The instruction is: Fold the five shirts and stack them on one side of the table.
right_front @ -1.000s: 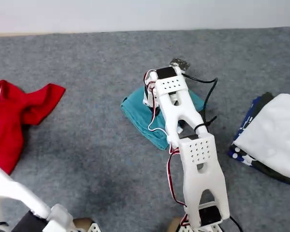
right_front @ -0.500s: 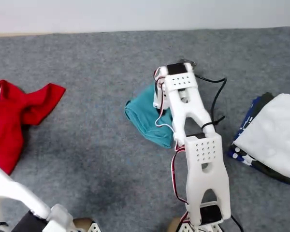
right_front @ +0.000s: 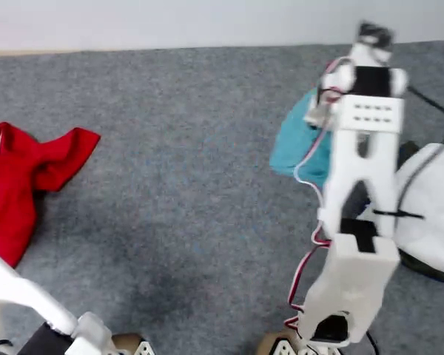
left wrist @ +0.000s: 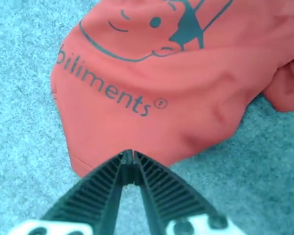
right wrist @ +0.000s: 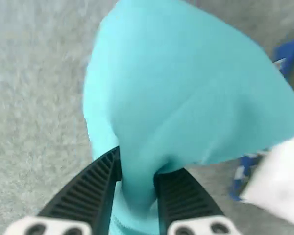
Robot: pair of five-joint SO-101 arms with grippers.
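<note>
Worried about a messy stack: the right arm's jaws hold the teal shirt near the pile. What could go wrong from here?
1. The right gripper pinches the teal shirt at one bunched spot, so its fold may fall open or the cloth may slip out.
2. Set down on the white shirt, it could land crooked or drag that top layer askew.
</note>
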